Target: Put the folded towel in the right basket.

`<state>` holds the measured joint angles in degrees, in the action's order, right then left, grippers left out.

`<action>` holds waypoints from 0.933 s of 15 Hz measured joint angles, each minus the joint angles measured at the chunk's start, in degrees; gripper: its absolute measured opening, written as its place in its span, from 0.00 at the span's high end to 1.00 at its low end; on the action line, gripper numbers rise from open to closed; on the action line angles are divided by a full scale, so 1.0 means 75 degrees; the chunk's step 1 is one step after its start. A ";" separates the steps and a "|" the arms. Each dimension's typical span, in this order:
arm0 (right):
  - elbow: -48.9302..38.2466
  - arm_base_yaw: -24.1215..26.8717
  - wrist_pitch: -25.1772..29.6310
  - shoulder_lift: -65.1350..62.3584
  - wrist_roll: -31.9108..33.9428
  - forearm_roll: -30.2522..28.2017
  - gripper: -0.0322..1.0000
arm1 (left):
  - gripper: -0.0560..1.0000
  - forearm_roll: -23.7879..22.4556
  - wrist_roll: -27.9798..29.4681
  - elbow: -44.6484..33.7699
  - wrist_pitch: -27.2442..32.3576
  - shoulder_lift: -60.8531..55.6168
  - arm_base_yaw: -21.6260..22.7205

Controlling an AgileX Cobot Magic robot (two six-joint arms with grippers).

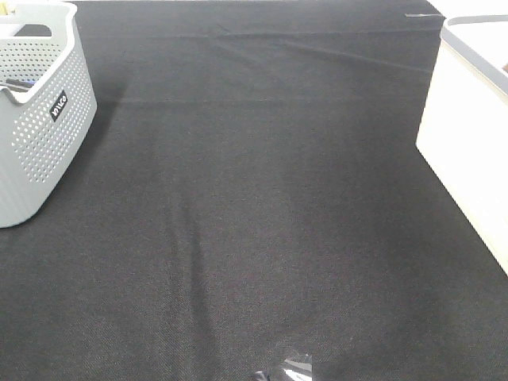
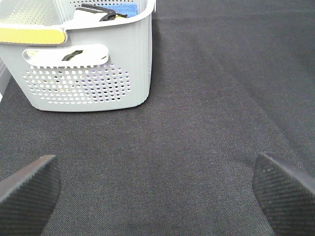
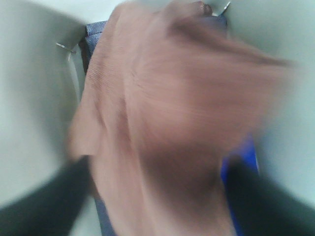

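I judge this to be the closing step: the towel (image 3: 172, 98) is already over the white basket (image 1: 468, 151), the one on my right, with the basket's pale walls rising around it in the right wrist view. The right pincer (image 3: 157, 167) has a dark finger on either side of the cloth. The picture is too smeared for me to tell whether they are pinching the towel or have let it go. From the high camera neither the towel nor that arm shows. Only the white basket's side and grey rim are in frame.

If the cloth is held, the next move calls for parting the fingers so it drops inside the white basket. After that, a straight lift clear of the walls, without dragging a fold back over the rim.

The towel looks a dusty pinkish brown, ribbed in weave and bunched rather than flat. It is too blurred for me to say if the fold has kept. Something blue (image 3: 244, 162) lies beneath it inside the white basket.

The left pincer (image 2: 155, 162) is spread wide and empty above the bare black tabletop (image 1: 254, 222). It is well apart from the white basket and faces the grey perforated basket (image 1: 40, 135), which stands across the tabletop from it.
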<state>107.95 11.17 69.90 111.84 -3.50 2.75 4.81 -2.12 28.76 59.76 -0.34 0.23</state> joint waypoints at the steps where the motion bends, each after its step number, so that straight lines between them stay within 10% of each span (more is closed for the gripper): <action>1: 0.0000 0.0000 0.0000 0.0000 -0.0092 0.0000 0.08 | 0.01 0.0000 0.0000 0.0000 0.0000 0.0000 0.0000; 11: 0.0672 -0.1398 -0.0015 -0.1039 0.0932 -0.0688 0.02 | 0.01 0.0000 0.0000 0.0000 0.0000 0.0000 0.0000; 14: -0.0741 -0.1612 -0.0008 -0.2597 0.1146 -0.0993 0.02 | 0.01 0.0000 0.0000 0.0000 0.0000 0.0000 0.0000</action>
<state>102.39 -0.92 69.84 92.36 5.10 -4.70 4.81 -2.12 28.76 59.76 -0.34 0.23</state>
